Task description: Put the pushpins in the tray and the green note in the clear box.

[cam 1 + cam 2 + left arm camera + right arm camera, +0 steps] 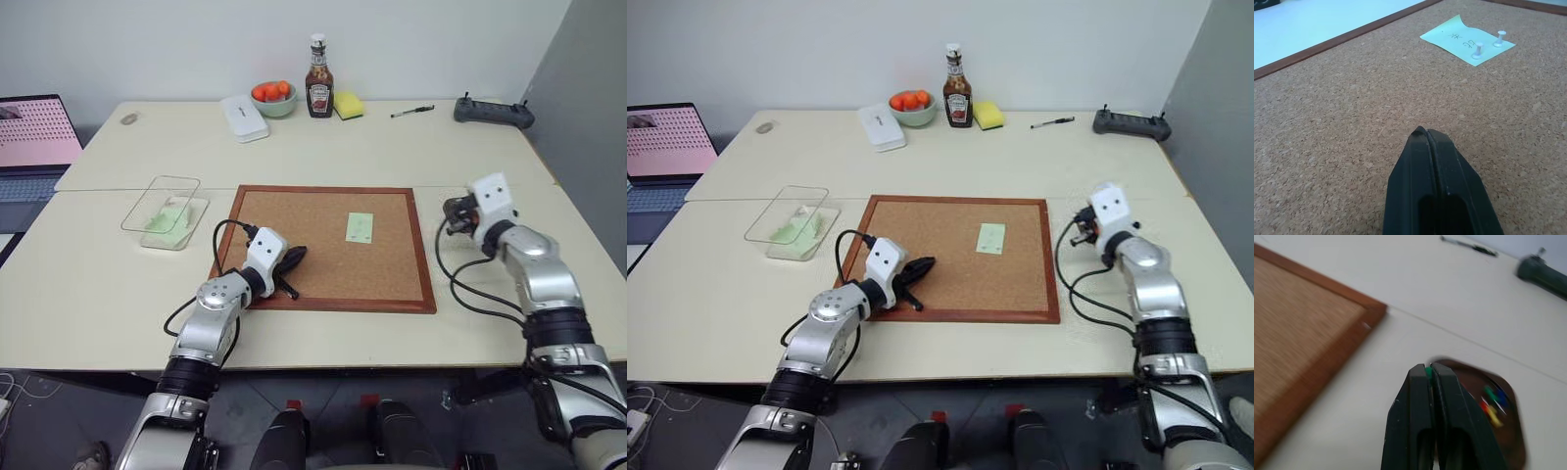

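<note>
**Pin in my right pincer, tray right under it**

Far left: clear box point(168, 211), see-thru plastic w/ open top, pale green stuff already inside. Next, my left gripper point(290, 264) sits clamped on nothing, low over the grainy cork board point(323, 211) w/ its reddish wood frame. Mid-board: green note point(1465, 40), thin paper, one corner curling, two white pushpins point(1478, 50) upright in it. Right: my right gripper point(1429, 371) is pinched on a green pin point(1427, 371), only a sliver showing between the tips. Tray point(1513, 431), dark brown, glossy, rounded corners, lies beneath w/ red, yellow, green, blue pins inside. Risk, imo: I'm near the tray's edge, so releasing here could bounce the pin onto the smooth table. Also, yanking the white pins could tear the note.
</note>
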Controlling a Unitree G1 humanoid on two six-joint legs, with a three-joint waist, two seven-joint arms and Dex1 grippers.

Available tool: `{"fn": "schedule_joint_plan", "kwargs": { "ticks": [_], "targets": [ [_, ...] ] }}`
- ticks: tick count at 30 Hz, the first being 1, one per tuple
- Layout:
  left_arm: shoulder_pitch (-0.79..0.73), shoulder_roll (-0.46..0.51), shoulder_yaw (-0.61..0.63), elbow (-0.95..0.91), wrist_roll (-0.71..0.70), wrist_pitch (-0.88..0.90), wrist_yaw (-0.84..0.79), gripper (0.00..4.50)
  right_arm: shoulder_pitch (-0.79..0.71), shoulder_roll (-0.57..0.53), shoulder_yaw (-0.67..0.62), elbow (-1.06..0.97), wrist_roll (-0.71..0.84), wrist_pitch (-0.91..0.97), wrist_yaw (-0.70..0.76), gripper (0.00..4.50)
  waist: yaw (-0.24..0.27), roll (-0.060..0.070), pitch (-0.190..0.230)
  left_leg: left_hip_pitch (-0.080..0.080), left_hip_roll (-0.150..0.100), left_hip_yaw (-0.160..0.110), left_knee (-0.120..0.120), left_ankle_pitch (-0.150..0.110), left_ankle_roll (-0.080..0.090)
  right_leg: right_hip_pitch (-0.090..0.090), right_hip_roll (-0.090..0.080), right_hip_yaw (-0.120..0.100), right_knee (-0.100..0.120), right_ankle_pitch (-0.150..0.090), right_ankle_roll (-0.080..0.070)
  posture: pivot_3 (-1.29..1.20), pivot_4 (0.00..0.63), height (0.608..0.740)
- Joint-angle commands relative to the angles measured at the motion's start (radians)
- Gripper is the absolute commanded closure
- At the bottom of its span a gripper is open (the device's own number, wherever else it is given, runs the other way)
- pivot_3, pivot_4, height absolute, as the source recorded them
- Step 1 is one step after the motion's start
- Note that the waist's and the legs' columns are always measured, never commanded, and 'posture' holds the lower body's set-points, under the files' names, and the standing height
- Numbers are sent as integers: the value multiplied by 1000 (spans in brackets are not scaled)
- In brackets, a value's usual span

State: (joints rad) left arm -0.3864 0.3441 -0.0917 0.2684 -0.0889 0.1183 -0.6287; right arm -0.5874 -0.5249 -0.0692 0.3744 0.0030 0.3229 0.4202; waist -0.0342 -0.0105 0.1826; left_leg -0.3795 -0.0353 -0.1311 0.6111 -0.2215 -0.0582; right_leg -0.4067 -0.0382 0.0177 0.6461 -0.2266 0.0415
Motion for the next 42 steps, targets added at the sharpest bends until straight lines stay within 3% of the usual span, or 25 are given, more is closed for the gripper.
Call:
{"fn": "schedule_joint_plan", "kwargs": {
  "ticks": [1,5,16,42],
  "targets": [
    [9,-15,-34,37,16,1,-19,4500,-13,-31,-9,12,-26,-16,-28,4485,0,0,0,0,0,0,0,0,0,0,0,0,0,0,0,0,150,740],
    [1,-20,-36,48,20,-6,-23,4500,-32,-37,4,79,-43,-42,-29,3973,2,0,0,0,-1,0,0,0,0,1,0,0,0,0,0,0,150,740],
    [7,-20,-28,48,26,-12,-25,4500,-83,-49,25,201,-72,-96,-30,1546,2,1,0,0,-2,-1,0,0,0,1,-1,0,-1,0,0,0,150,740],
    [-9,-18,-26,67,32,-27,-24,4500,-109,-22,-107,132,139,147,33,1546,2,1,-1,0,-2,-1,0,0,1,2,-1,0,-1,0,1,0,150,740]
  ]
}}
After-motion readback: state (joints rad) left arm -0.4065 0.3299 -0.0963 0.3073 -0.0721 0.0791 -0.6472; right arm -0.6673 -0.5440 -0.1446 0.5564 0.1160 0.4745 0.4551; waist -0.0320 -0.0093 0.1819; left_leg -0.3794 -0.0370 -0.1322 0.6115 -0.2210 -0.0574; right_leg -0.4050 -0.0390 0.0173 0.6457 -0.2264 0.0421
